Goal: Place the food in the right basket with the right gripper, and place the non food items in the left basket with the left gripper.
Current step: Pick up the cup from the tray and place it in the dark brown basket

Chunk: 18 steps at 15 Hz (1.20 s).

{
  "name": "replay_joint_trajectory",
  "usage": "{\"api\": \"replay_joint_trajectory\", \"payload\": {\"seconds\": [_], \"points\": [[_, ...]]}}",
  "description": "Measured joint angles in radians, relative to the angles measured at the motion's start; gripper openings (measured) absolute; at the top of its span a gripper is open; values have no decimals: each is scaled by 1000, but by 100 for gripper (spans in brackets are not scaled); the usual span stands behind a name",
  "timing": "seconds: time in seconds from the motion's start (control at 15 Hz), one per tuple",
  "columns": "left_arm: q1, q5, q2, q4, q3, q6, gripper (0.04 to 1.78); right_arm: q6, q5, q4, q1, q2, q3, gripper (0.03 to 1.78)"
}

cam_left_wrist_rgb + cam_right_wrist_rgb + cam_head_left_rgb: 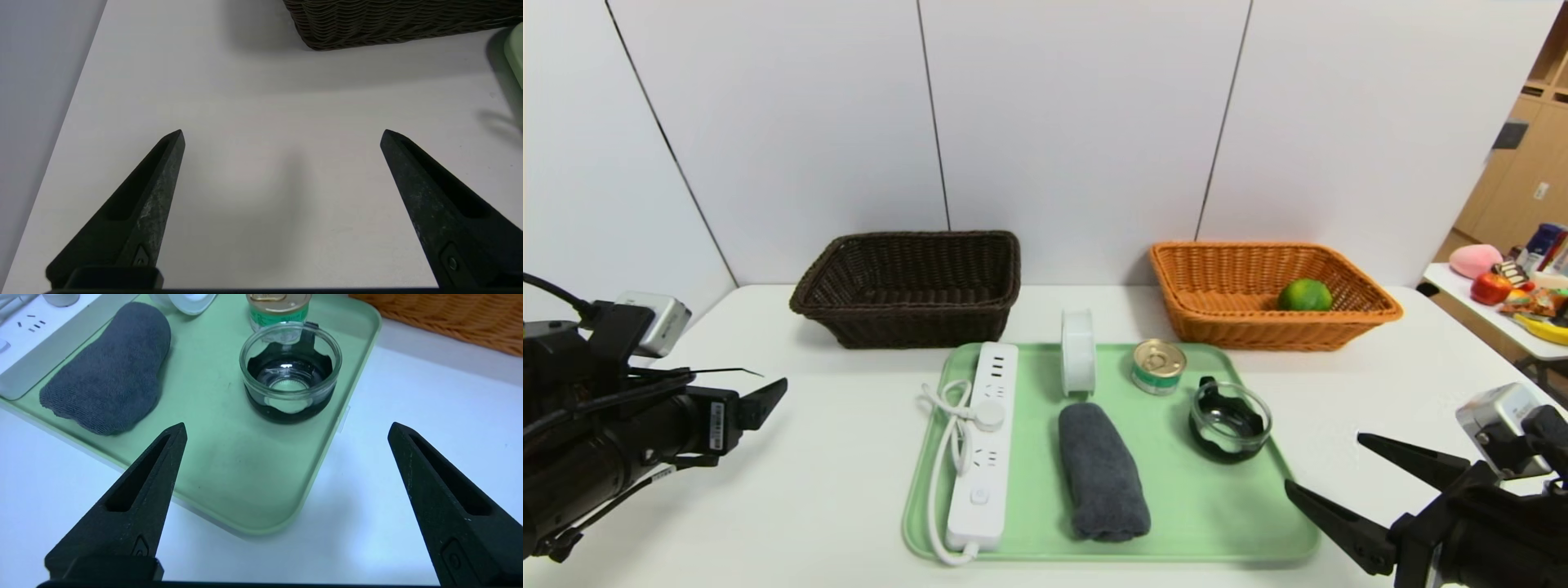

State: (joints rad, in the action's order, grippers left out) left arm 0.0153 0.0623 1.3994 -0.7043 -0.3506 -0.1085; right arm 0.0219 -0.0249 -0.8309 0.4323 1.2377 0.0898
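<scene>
So far 1 fruit (pixel 1304 295) lies in the orange basket (pixel 1372 304) at upper right; my right pincer (pixel 1323 465), spread and empty at lower right, should next reach the glass dish at the tray's right.

Bright, even overhead light; soft shadows; glare in glass dish (pixel 290 371); edges bowed.

I count two baskets: one dark brown basket (pixel 907 286), one orange basket (pixel 1270 294). One green fruit (pixel 1304 295), one tin (pixel 1158 367), one power strip (pixel 983 445), one towel (pixel 1101 472), one tape roll (pixel 1078 352), one glass dish (pixel 1229 418), one tray (pixel 1217 514).
</scene>
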Motion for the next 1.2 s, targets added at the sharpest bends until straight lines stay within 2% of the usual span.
{"api": "replay_joint_trajectory", "payload": {"seconds": [0.2, 0.4, 0.53, 0.8, 0.93, 1.2], "points": [[0, 0, -12, 0, 18, 0, 169, 49, 0, -13, 0, 58, -1, 169], [0, 0, -23, 0, 26, 0, 169, 53, 1, -95, 0, 140, -1, 169], [0, 1, -29, 0, 26, 0, 169, 46, 7, -218, 0, 220, -24, 169], [0, 0, -31, 0, 25, 0, 169, 11, 43, -565, 0, 427, -76, 169], [0, 1, -32, 0, 24, 0, 169, -16, 63, -675, 2, 520, -85, 170], [0, 1, -34, 0, 24, 0, 169, -18, 63, -690, 4, 591, -89, 170]]}}
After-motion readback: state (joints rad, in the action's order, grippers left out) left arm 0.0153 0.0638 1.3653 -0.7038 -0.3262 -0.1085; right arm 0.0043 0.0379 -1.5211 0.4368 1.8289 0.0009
